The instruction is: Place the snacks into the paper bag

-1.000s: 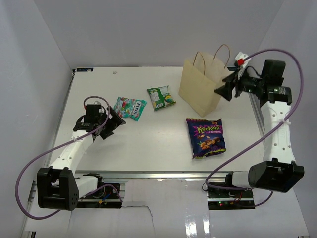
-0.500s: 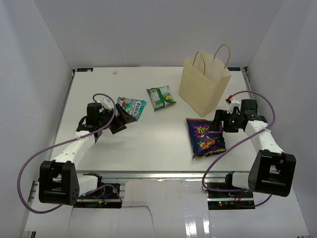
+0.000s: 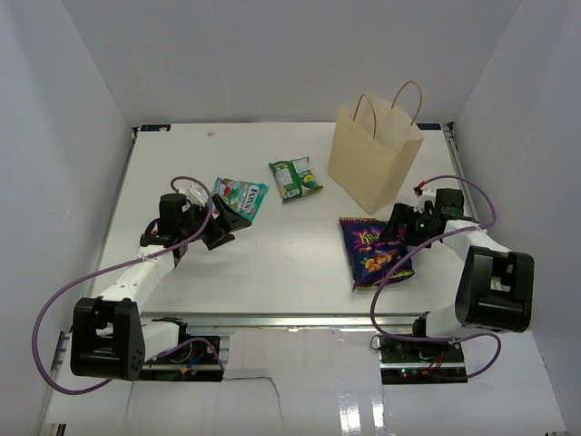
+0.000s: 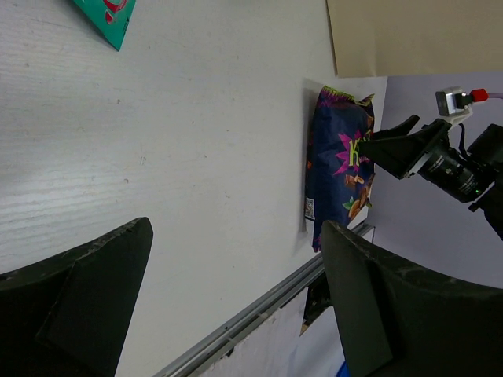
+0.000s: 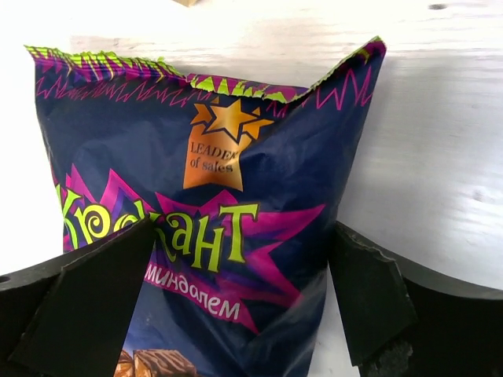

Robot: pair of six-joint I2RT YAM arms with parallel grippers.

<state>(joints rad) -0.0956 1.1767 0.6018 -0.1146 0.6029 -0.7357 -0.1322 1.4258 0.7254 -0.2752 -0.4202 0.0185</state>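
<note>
The big purple bag with yellow lettering [image 3: 372, 256] lies flat on the table in front of the paper bag [image 3: 372, 163]. My right gripper [image 3: 398, 232] is open and low at its upper right end. In the right wrist view the purple bag [image 5: 212, 212] fills the gap between the spread fingers [image 5: 376, 306]. The teal pouch [image 3: 241, 197] and green pouch [image 3: 295, 177] lie left of the paper bag. My left gripper [image 3: 223, 222] is open and empty, just below the teal pouch. The left wrist view shows the teal corner [image 4: 106, 16] and the purple bag [image 4: 338, 165].
The kraft bag stands upright at the back right, handles up, and its lower edge shows in the left wrist view [image 4: 409, 35]. The metal rail [image 3: 290, 320] runs along the table's near edge. White walls enclose the left, back and right sides.
My right arm dropped from beside the paper bag's top to the purple bag, and its open fingers now straddle it. My left gripper moved right, towards the teal pouch.
</note>
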